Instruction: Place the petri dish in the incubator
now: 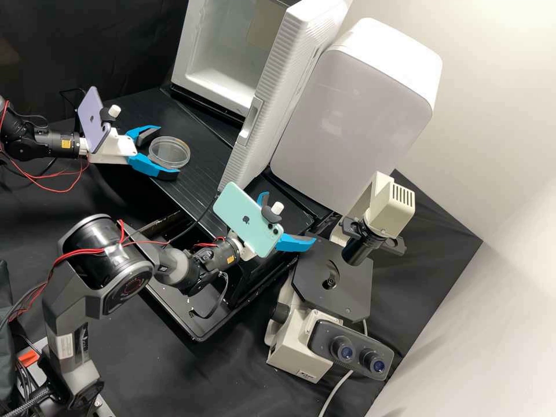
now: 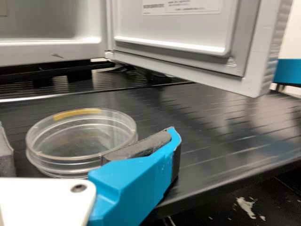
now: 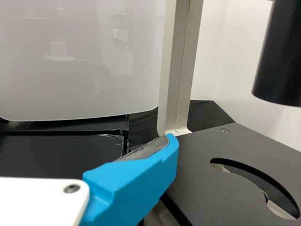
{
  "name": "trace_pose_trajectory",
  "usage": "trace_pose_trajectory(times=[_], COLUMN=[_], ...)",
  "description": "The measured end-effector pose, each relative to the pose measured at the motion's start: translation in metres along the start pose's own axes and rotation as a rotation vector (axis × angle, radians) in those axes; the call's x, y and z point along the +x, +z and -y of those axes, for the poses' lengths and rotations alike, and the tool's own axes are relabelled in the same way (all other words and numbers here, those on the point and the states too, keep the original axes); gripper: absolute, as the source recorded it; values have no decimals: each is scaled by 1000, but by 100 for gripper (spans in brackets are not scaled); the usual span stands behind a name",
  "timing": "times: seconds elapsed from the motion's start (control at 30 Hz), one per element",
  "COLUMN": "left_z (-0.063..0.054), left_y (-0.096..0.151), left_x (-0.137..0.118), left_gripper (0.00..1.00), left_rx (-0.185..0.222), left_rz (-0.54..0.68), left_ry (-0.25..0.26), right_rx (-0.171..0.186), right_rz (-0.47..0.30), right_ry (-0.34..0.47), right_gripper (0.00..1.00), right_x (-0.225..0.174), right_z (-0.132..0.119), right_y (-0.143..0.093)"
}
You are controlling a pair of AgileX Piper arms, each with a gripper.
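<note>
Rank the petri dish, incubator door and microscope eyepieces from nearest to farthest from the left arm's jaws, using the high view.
1. Petri dish, on the black tray between the open left jaws.
2. Incubator door, swung open to the dish's right.
3. Microscope eyepieces, at the view's lower right, clearly the farthest.

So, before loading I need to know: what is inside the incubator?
Past the open door, the incubator's white back wall and floor show, with nothing standing on them. The door covers part of the chamber in the high view, so that part cannot be judged.
</note>
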Motion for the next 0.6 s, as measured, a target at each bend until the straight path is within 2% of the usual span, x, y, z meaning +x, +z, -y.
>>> trace_pose_trajectory(times=[0.6], left_z=[0], left_y=[0], left_x=[3], left_gripper=[100], left_rx=[-1], left_rz=[8], left_ry=[-6], right_rx=[0], right_rz=[0], right_ry=[0], right_gripper=[100], right_x=[0], right_z=[0], right_y=[0])
